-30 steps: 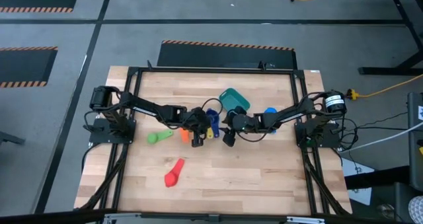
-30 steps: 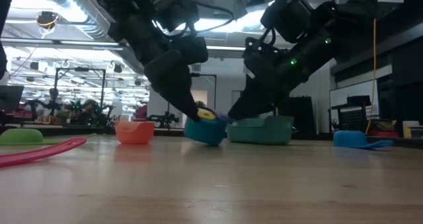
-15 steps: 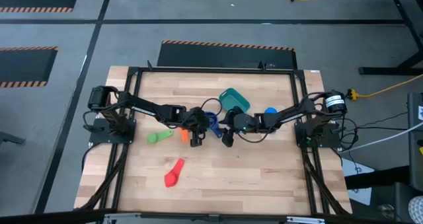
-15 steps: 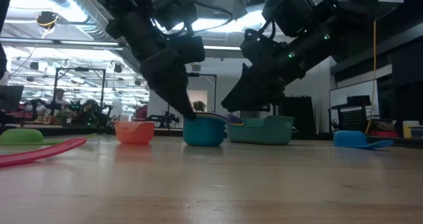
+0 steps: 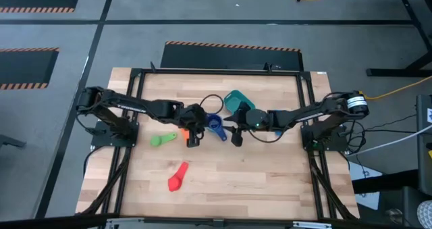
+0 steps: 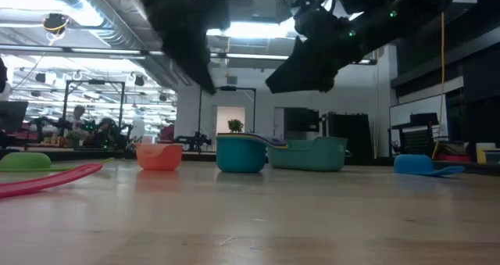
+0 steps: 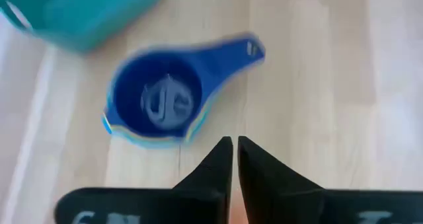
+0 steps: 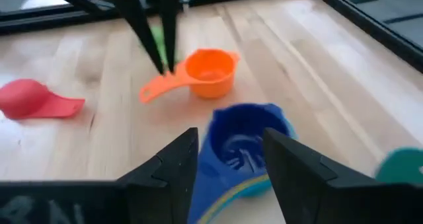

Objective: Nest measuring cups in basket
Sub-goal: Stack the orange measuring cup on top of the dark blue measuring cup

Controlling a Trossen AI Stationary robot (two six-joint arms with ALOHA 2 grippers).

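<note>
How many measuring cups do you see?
5: green, orange and red left, dark blue centre, light blue right; others nested under dark blue may be hidden.

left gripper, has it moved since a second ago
Yes. The left gripper has risen off the blue cup, judged against the basket in the low view.

Wooden table [image 5: 223,182], basket [image 5: 238,100], blue [image 5: 214,121], orange [image 6: 158,155], green [image 5: 156,140], red cups [image 5: 177,179]
</note>
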